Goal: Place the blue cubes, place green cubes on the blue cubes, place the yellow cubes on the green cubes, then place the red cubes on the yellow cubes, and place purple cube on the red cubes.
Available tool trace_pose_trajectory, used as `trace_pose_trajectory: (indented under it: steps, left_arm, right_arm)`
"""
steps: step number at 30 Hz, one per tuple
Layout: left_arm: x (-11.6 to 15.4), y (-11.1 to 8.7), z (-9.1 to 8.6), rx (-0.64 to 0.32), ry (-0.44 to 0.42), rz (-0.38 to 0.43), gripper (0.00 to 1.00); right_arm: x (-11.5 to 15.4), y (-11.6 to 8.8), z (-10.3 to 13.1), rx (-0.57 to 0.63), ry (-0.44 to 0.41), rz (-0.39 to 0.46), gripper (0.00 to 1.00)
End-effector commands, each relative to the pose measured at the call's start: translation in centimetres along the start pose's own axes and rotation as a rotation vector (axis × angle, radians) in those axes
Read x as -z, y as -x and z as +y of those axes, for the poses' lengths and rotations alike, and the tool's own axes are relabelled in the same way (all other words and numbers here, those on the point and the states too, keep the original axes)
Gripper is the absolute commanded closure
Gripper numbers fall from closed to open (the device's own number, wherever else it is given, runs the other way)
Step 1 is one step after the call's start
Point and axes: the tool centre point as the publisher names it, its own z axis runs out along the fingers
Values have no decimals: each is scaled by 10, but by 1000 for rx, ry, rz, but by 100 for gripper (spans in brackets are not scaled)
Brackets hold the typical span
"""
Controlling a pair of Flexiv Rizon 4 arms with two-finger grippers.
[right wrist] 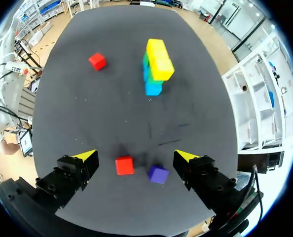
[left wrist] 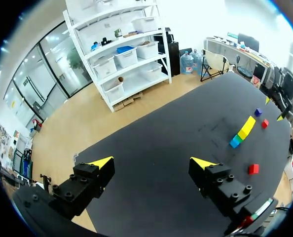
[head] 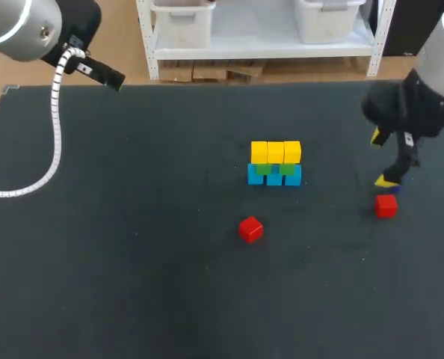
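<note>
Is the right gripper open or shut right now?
Open. The right gripper has its fingers spread wide, with a red cube and the purple cube lying between them, neither one touched.

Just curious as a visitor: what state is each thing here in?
Blue cubes: bottom row, on table.
Green cubes: stacked on blue.
Yellow cubes: stacked on green.
Middle red cube: loose.
Right red cube: loose.
Purple cube: loose.
Left end effector: open, empty.
Right end effector: open, empty.
</note>
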Motion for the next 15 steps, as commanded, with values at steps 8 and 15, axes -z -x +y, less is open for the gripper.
trace_pose_trajectory:
  steps: [8,15]
  left_arm:
    - [-1,0,1,-1,-4,-2,0]
    - [-1,0,1,-1,-4,-2,0]
  right_arm:
    - [-48,-22,33,84,-69,150,0]
    - [-55,-38,38,99,-41,186,0]
